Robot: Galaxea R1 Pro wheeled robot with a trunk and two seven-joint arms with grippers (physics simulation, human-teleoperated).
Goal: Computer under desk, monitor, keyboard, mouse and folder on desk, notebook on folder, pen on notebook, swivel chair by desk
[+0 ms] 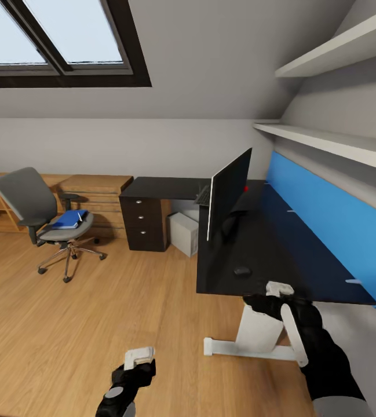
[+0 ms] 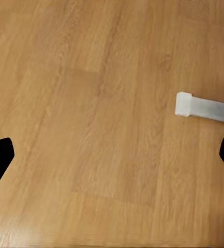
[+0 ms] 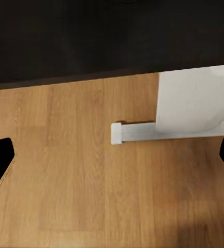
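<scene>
The black desk with a blue back panel stands at the right. On it the monitor is upright, the dark mouse lies near the front edge, and the keyboard shows partly behind the monitor. A small red item lies beyond the monitor. The white computer sits on the floor under the desk. The grey swivel chair is far left with the blue folder on its seat. My right gripper is open at the desk's front edge. My left gripper is open above the floor.
A black drawer unit joins the desk's far end, with wooden cabinets behind the chair. White shelves hang above the desk. The desk's white leg and foot rest on the wood floor.
</scene>
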